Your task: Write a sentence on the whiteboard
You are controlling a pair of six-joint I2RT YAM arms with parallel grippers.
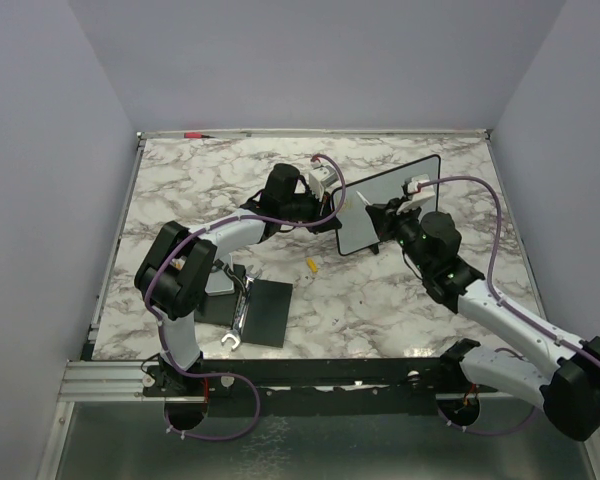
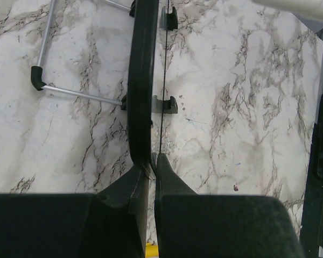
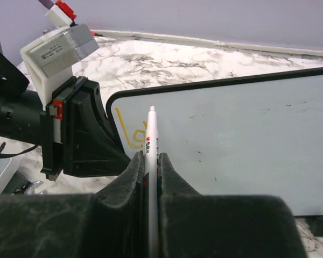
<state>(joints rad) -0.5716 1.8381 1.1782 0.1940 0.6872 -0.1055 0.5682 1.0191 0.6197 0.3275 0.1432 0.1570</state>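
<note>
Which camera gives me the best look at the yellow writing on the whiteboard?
The right wrist view: the yellow writing shows close up on the whiteboard, beside the marker tip. The top external view is too distant to show the strokes. The left wrist view sees the board edge-on, so no writing.

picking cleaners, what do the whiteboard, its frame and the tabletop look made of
Whiteboard: smooth, faintly glossy white sheet, probably coated. Frame: black, matte, likely plastic. Tabletop: marble-patterned with grey veins; real stone or printed laminate, cannot tell.
</note>
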